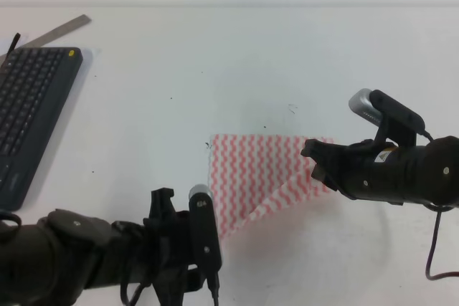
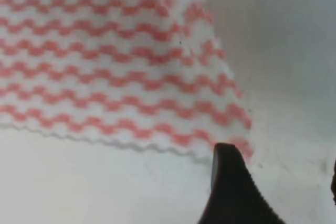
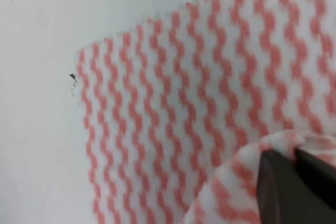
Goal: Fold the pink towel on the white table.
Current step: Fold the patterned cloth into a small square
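Observation:
The pink towel (image 1: 251, 173) lies on the white table (image 1: 215, 69) just right of centre, its zigzag stripes showing. Its right part is raised and drawn into a slanted fold. My right gripper (image 1: 317, 160) is at the towel's right edge. In the right wrist view the right gripper (image 3: 294, 174) is shut on a bunched fold of the towel (image 3: 173, 103). My left gripper (image 2: 281, 198) is open just below the near corner of the towel (image 2: 105, 61). One dark finger (image 2: 231, 192) shows there, with bare table between it and the other.
A dark grey keyboard (image 1: 29, 112) lies at the table's left edge, with a metal ruler (image 1: 64, 30) behind it. The left arm's wrist camera (image 1: 203, 231) sits at the towel's near left corner. A black cable (image 1: 432, 249) hangs from the right arm.

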{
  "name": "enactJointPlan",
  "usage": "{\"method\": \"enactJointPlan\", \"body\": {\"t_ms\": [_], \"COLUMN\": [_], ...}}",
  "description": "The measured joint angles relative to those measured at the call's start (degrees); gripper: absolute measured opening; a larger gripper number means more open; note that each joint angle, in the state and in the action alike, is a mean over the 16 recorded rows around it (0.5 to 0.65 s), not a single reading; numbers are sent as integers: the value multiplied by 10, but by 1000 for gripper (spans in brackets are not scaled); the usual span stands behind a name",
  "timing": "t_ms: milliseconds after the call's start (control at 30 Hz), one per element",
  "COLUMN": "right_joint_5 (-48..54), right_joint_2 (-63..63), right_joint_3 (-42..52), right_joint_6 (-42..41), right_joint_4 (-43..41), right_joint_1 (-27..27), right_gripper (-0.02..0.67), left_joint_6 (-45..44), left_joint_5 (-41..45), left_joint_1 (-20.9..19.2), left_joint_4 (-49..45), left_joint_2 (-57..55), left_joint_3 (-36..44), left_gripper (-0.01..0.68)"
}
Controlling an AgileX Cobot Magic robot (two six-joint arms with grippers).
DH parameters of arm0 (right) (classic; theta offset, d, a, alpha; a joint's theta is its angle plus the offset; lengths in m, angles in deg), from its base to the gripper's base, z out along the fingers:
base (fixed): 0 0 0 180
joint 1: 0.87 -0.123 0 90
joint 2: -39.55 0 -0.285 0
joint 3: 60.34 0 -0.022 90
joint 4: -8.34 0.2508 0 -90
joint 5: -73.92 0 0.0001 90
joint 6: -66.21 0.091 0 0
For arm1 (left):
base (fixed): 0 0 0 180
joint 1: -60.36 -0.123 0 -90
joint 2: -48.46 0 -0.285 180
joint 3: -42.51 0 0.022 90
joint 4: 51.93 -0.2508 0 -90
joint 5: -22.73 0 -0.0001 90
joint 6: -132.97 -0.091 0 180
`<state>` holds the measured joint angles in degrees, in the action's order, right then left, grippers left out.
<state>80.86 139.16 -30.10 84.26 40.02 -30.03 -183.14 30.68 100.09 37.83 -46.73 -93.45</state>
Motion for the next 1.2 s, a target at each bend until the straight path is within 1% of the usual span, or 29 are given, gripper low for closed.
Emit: {"method": "enactJointPlan", "body": {"t_ms": [433, 1067, 1200], "right_joint_5": [-1, 1, 3], "right_joint_2": [0, 0, 0], "right_joint_3": [0, 0, 0], "right_joint_6": [-5, -11, -13], "right_joint_4": [0, 2, 2], "right_joint_1": [0, 0, 0], "right_gripper": [-14, -15, -15], "left_joint_6": [-16, -42, -42], "left_joint_5": [-7, -9, -11], "left_joint_1": [0, 0, 0], "left_joint_4": [17, 31, 36], "left_joint_2": [-14, -53, -60], "left_joint_3": [-26, -36, -39], "left_gripper": [367, 367, 357]}}
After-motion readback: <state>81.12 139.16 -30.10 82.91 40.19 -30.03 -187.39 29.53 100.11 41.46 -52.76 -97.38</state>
